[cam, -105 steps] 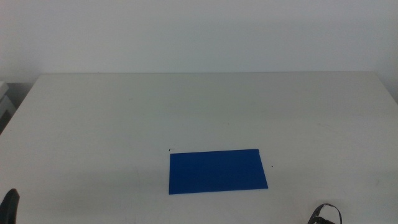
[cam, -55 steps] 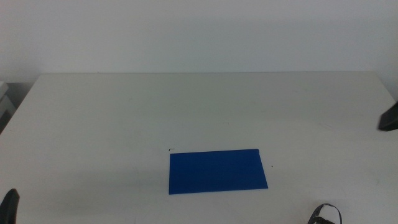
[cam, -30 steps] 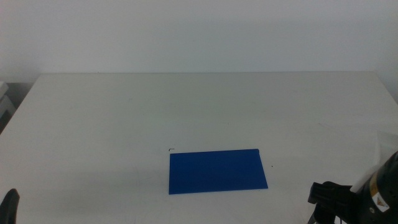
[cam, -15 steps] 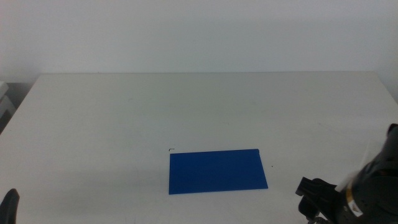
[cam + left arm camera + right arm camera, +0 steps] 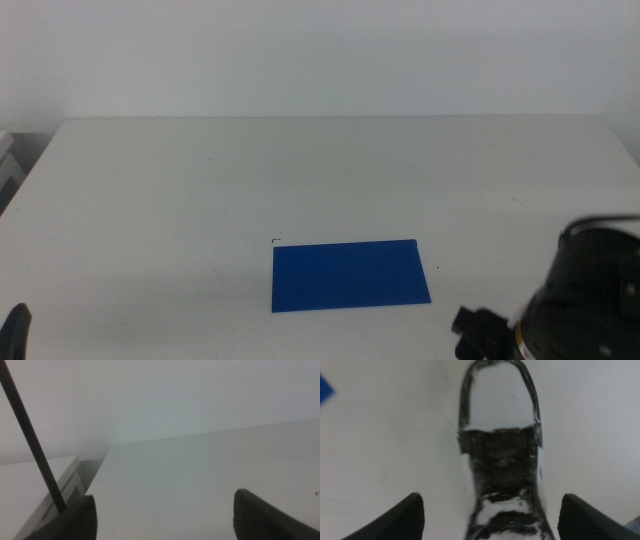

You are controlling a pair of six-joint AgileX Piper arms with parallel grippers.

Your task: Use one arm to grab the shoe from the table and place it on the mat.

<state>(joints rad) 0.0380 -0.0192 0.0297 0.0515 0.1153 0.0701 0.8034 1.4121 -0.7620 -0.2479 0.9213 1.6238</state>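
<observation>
shoe (image 5: 502,460), on table, between spread right gripper (image 5: 490,510) jaws

No readable text, labels, brands or numbers in any view. Right arm (image 5: 590,300) shows a small yellowish patch at the frame edge, too blurred to read. Shoe (image 5: 502,455), mat (image 5: 349,275) and worktop (image 5: 300,180) carry no legible markings.
</observation>
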